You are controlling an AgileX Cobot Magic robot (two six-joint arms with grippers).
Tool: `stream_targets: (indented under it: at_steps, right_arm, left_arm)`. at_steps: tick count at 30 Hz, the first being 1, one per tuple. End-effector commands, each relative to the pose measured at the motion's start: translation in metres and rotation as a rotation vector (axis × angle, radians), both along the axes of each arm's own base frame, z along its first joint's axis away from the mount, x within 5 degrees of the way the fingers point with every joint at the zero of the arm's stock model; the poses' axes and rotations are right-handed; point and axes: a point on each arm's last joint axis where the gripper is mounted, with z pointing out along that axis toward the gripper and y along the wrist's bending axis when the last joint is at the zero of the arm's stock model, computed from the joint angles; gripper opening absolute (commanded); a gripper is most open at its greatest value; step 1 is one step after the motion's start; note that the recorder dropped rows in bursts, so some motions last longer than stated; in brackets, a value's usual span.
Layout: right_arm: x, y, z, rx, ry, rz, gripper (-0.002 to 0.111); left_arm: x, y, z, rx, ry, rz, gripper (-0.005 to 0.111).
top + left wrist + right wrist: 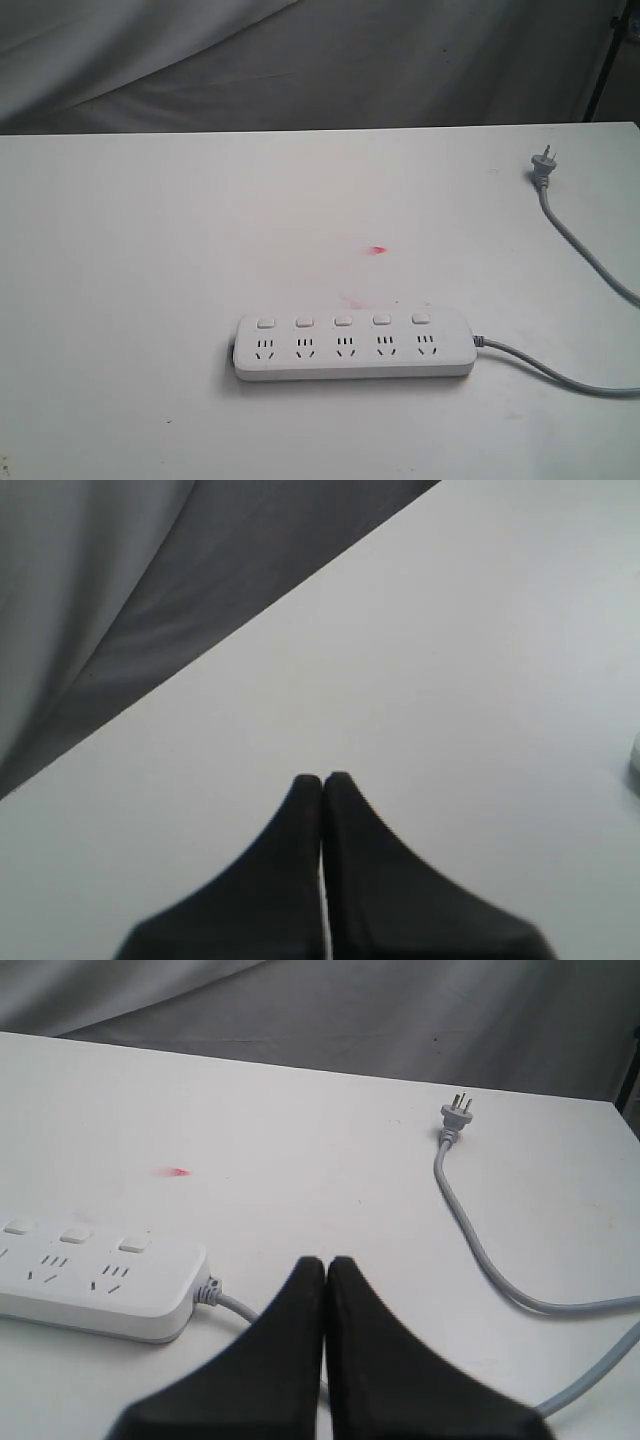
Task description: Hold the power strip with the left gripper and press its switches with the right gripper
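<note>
- Power strip: flat on the table, lower centre of the exterior view, lying left to right; nothing touches it.
- Switches: five in a row along the strip's upper edge; none is being pressed.
- Cord: leaves the strip's right end and runs to the plug, upper right.
- Left gripper: clenched, empty, over bare table.
- Right gripper: clenched, empty, near the strip's cord end, apart from it.
- Step in hand: judged the approach; hold not yet made.
- Next move: left gripper must spread and clamp the strip, probably its left end; right then presses with closed tips.
</note>
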Motion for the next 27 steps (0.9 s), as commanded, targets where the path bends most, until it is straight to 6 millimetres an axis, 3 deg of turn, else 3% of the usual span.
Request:
stream_targets:
  at_steps: [1,6,14,20,27]
  right_arm:
    - [0.0,0.0,0.0,-0.009,-0.004,0.002,0.0]
    - [0.0,0.0,0.0,-0.009,-0.004,0.002,0.0]
    - [0.0,0.0,0.0,-0.009,-0.004,0.002,0.0]
    - [0.0,0.0,0.0,-0.009,-0.004,0.002,0.0]
    - [0.0,0.0,0.0,-0.009,-0.004,0.002,0.0]
  left_arm:
    - [0.0,-0.007,0.006,-0.02,-0.071,-0.081,0.0]
    - [0.007,-0.01,0.005,-0.04,-0.087,-0.121,0.0]
    - [0.019,-0.014,-0.015,-0.038,-0.125,-0.23,0.0]
    - [0.021,0.007,-0.023,-0.094,-0.165,-0.134,0.0]
    - [0.012,0.022,-0.038,-0.094,-0.145,-0.237,0.0]
